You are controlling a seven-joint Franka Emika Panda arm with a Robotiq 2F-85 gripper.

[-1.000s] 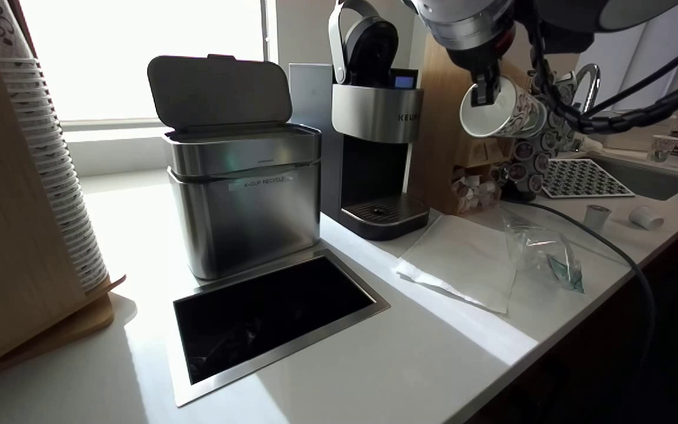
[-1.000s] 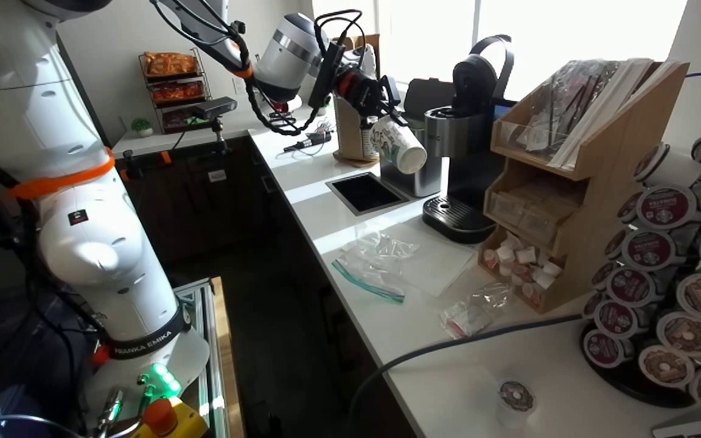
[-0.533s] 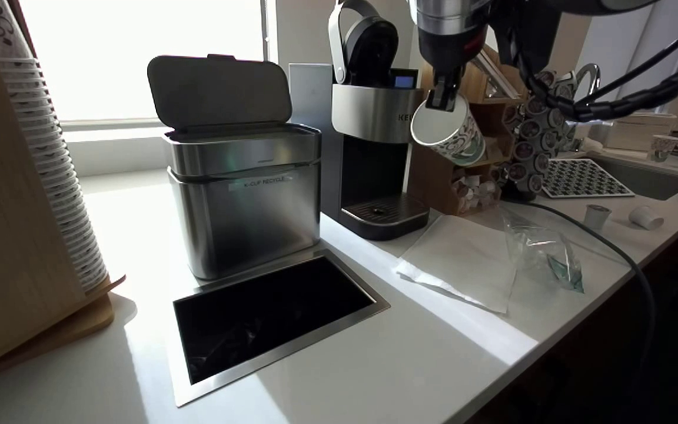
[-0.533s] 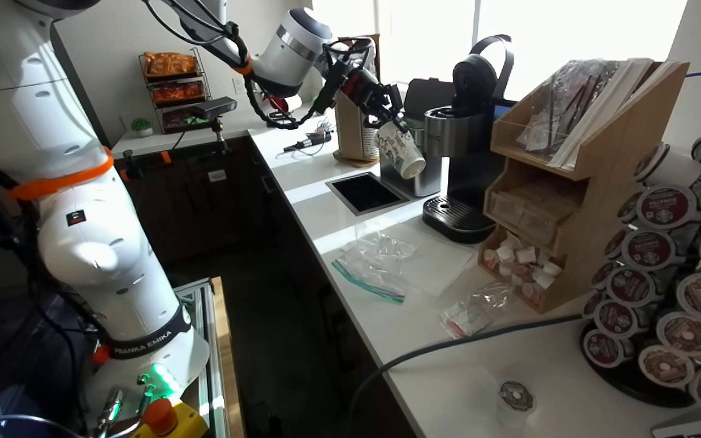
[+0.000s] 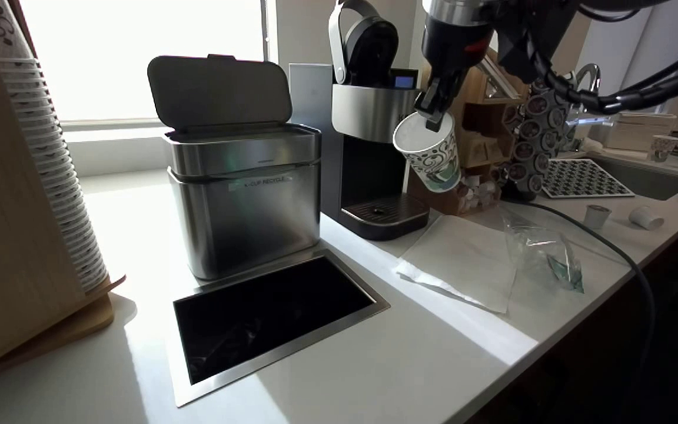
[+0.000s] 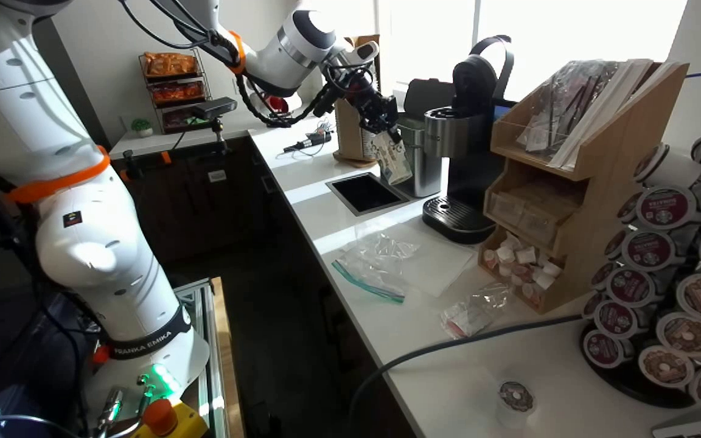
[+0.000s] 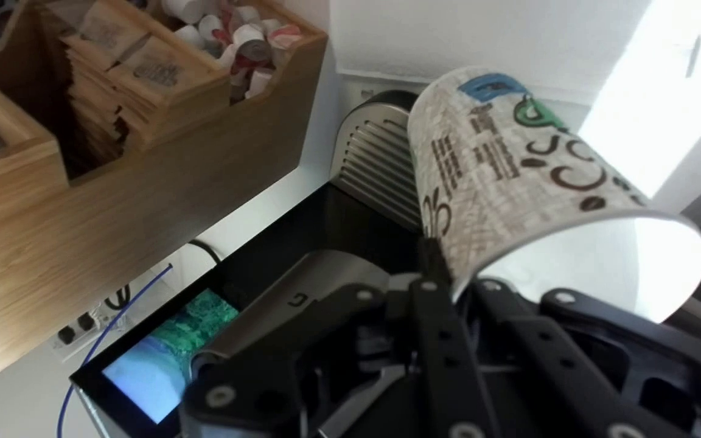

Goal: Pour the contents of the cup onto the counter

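Above the counter (image 5: 351,365), a patterned paper cup (image 5: 436,162) aslant in the end effector (image 5: 431,118).

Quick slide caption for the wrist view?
The claw grips a tilted, printed paper cup, a coffee maker and wooden condiment organizer beyond.

Bin (image 5: 251,212), coffee maker (image 5: 374,118) on white counter (image 5: 404,359)

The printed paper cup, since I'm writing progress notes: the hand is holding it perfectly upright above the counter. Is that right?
Not upright: both exterior views show the printed paper cup tilted over to one side. The hand is indeed holding it above the counter.
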